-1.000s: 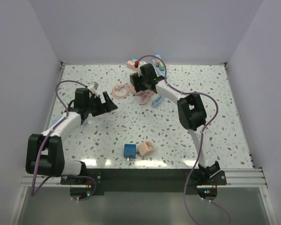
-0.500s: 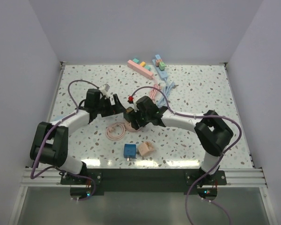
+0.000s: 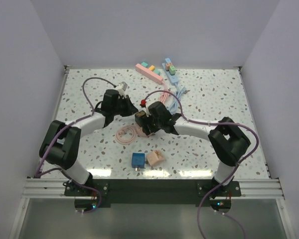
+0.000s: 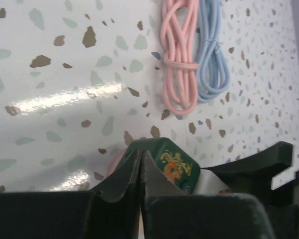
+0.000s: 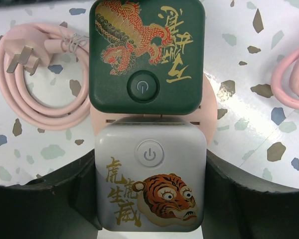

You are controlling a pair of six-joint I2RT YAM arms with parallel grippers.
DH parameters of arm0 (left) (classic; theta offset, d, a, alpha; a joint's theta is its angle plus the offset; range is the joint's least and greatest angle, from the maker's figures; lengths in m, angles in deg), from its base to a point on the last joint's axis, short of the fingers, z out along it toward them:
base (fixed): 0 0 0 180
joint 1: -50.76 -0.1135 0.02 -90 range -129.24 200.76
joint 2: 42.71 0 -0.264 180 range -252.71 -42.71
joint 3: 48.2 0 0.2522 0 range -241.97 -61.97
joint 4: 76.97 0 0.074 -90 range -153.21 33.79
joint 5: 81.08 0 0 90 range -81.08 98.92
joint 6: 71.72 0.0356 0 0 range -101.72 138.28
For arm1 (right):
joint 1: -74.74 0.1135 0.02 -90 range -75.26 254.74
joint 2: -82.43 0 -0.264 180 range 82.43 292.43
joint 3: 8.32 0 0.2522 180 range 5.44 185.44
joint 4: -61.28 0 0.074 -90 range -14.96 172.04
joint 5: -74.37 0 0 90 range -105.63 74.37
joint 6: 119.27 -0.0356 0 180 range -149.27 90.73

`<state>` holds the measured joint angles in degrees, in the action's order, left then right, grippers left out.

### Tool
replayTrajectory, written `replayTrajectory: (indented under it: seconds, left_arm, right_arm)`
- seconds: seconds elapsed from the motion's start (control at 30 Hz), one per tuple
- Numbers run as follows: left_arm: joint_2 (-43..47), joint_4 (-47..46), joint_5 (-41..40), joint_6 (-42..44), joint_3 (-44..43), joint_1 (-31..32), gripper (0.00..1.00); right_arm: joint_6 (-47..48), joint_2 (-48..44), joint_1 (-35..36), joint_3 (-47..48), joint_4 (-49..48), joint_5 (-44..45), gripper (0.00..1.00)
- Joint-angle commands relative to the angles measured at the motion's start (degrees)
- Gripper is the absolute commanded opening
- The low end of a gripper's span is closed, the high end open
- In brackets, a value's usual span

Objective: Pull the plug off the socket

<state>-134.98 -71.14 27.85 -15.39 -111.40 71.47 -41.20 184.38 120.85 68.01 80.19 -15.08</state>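
Note:
A pink socket carries two plugs: a dark green dragon plug and a white tiger plug. My right gripper is shut on the white tiger plug, one finger pressed on each side. In the top view this cluster sits mid-table under the right gripper. My left gripper is just left of it. In the left wrist view its jaws are shut with nothing between them, and their tips are right against the green plug.
The socket's pink cord lies coiled beside it, its pronged end showing. Pink and blue cable bundles lie beyond. A blue cube and a peach cube sit near the front. Power strips line the back.
The left gripper has snapped shut and moved right, up to the green plug. The right gripper, with socket and plugs, shifted toward the front.

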Motion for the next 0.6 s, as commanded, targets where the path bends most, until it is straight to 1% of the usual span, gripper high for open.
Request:
replayTrajectory:
  seconds: [0.0,0.13,0.27,0.47,0.57]
  left_arm:
    - [-6.1,5.3,-6.6,1.2,1.4,1.4,0.00]
    - [-6.7,4.1,-9.4,0.0,4.1,3.5,0.00]
    - [-6.6,3.3,-10.4,-1.1,6.2,5.5,0.00]
    - [-0.5,4.6,-14.5,-1.2,5.9,5.6,0.00]
    - [4.3,4.8,-14.7,-1.9,6.5,5.6,0.17]
  right_arm:
    - [-3.5,-3.0,-0.2,-0.6,-1.4,0.6,0.00]
    - [-4.1,-5.4,-0.2,1.4,-0.3,2.6,0.00]
    - [-3.9,-4.8,-0.2,3.8,0.7,4.3,0.00]
    - [-4.9,-1.8,-0.3,6.0,1.9,5.5,0.00]
    - [-6.6,-0.4,-0.5,6.5,1.9,6.9,0.00]
